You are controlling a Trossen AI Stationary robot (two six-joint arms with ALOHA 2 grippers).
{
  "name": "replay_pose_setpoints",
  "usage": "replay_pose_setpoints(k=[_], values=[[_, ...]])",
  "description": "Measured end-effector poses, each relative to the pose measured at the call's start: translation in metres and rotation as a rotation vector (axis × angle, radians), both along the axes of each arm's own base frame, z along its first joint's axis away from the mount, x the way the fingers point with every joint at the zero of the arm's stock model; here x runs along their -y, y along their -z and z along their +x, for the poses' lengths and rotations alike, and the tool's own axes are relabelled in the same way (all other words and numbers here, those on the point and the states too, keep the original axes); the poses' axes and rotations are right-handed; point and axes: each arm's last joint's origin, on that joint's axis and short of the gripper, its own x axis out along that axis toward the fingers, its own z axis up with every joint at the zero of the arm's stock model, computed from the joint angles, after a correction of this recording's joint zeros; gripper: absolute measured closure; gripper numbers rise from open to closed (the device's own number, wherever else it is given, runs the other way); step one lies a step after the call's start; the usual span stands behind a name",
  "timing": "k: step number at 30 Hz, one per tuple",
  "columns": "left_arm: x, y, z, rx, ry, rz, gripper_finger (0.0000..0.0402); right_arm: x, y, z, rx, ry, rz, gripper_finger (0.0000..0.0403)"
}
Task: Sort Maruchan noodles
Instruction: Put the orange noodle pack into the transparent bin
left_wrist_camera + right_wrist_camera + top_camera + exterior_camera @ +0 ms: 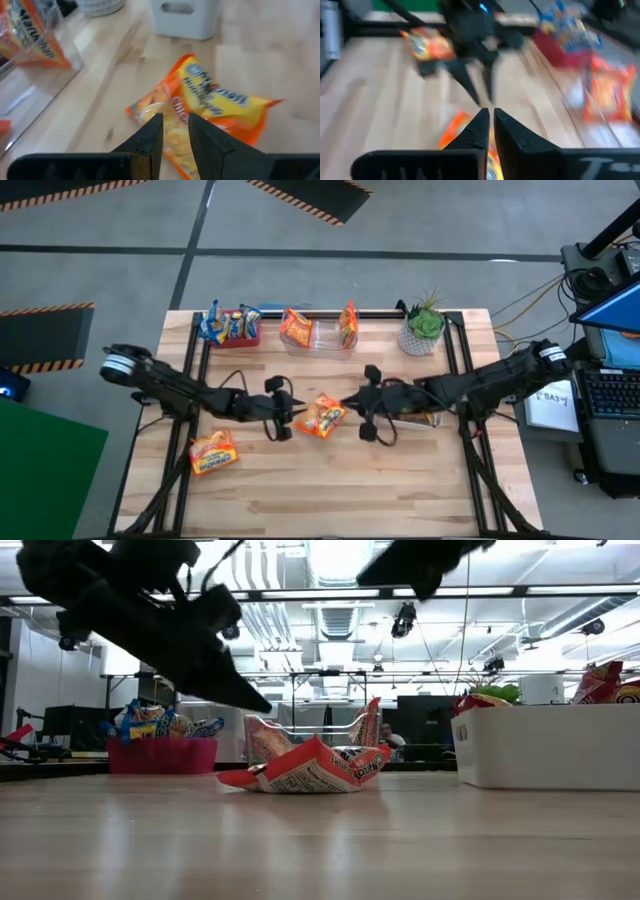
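Clearly the noodle packets are light, thin things: soft crinkly plastic around a brittle dry block, so they will slide easily on the wood and may crack if squeezed hard. In my judgement the best place to take hold is a flat sealed edge or a corner, not the middle.

Going from left to right: one orange packet (213, 451) lies alone near the front left of the surface (330, 490). The left end effector (292, 413) is just beside the left edge of the centre packet (322, 416), its fingers (150, 137) a little apart with a narrow gap, and I see nothing between them. This centre packet lies crumpled in the middle of the surface (in the low view its ends curl upward). The right end effector (347, 404) is well above it, clenched; it is not touching the wrapper.

Along the back, the red bin (238, 335) holds several packets with blue markings, standing on edge. Next, the clear bin (322, 337) holds two orange packets, one leaning at each end. Further right stands a potted plant (423, 328). The white bin (545, 745) on the right, mostly hidden under the right arm from above, shows packet tops over its rim.
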Motion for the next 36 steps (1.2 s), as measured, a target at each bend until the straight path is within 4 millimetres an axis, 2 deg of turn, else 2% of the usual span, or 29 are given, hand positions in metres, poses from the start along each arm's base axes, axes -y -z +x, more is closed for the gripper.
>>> replay_pose_setpoints(k=[4, 9, 17, 24, 30, 33, 36], values=[[0.007, -0.008, -0.006, 0.047, 0.041, -0.032, 0.0326, 0.02, 0.009, 0.003, -0.059, 0.101, 0.098, 0.0394], [0.018, -0.009, -0.009, 0.111, 0.085, -0.053, 0.0326, 0.037, 0.023, 0.009, -0.136, 0.118, 0.265, 0.0394], [0.033, -0.002, -0.006, 0.146, 0.132, -0.069, 0.0326, 0.054, 0.053, 0.03, -0.249, 0.139, 0.461, 0.0394], [0.036, 0.01, -0.002, 0.135, 0.127, -0.09, 0.0326, 0.062, 0.067, 0.05, -0.36, 0.185, 0.521, 0.0394], [0.039, 0.03, 0.005, 0.113, 0.126, -0.092, 0.0326, 0.071, 0.075, 0.063, -0.472, 0.266, 0.556, 0.039], [0.039, 0.039, 0.007, 0.1, 0.121, -0.094, 0.0326, 0.077, 0.074, 0.068, -0.518, 0.299, 0.586, 0.0372], [0.039, 0.046, 0.007, 0.081, 0.113, -0.094, 0.0326, 0.084, 0.076, 0.071, -0.558, 0.312, 0.636, 0.0337]])
